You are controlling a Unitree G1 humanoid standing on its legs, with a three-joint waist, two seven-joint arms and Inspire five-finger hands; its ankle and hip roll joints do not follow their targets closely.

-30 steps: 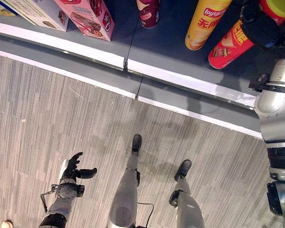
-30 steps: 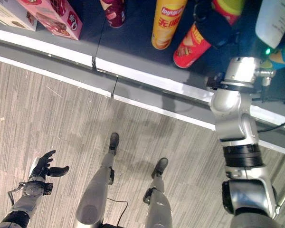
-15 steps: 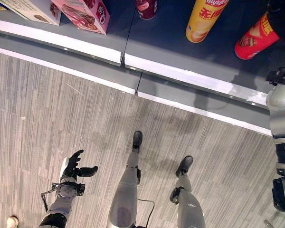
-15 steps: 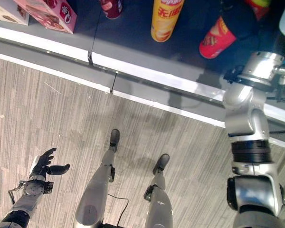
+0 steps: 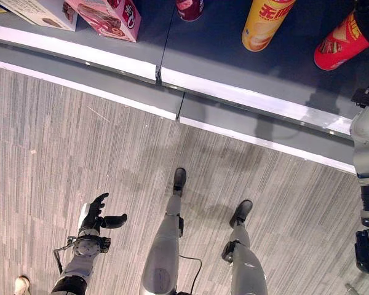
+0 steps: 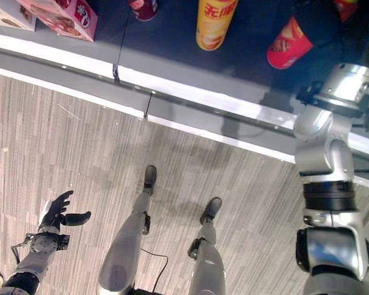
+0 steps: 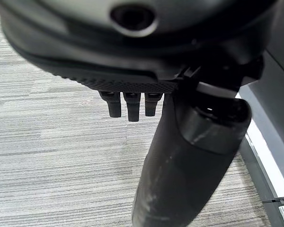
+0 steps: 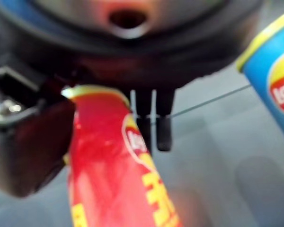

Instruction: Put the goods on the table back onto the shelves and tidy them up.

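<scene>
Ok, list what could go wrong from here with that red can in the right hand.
1. The right hand holds the red can upright on the shelf; if knocked on release, it may topple or roll.
2. A blue can stands close beside it, and the yellow can is not far; swinging the red one could knock either.

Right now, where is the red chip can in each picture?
Left eye view: red chip can at the upper right, on the shelf.
Right eye view: upper right, its top hidden behind the dark right hand.
Left wrist view: not in it.
Right wrist view: running down the middle, in the right hand.
Shared landmark: the yellow chip can stands to its left.
</scene>
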